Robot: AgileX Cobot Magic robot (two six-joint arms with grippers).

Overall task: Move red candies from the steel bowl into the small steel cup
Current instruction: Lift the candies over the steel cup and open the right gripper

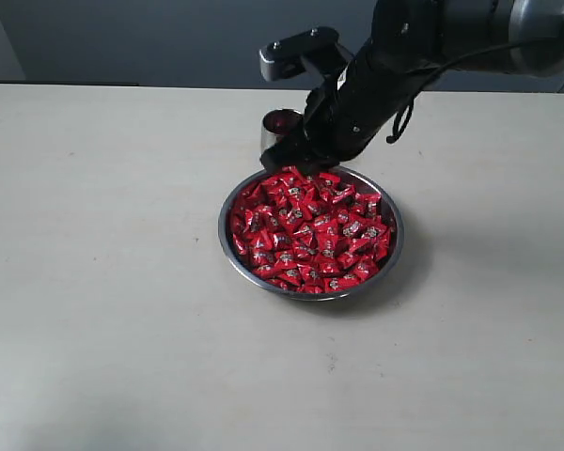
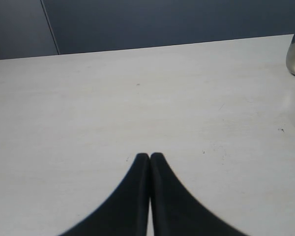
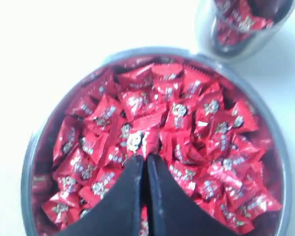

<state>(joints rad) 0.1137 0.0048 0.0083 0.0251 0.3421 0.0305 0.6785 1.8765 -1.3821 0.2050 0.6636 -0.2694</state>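
**Slick wrappers test the right claw**

Clenched, it is raised above the red candies heaped in the steel bowl; the small steel cup stands just beyond the far rim. Light and crinkly, each likely needs a mid-wrapper pinch.

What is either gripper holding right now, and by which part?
Left gripper: nothing. Right gripper is shut at the edge of one glossy red-wrapped candy; a real hold cannot be told.
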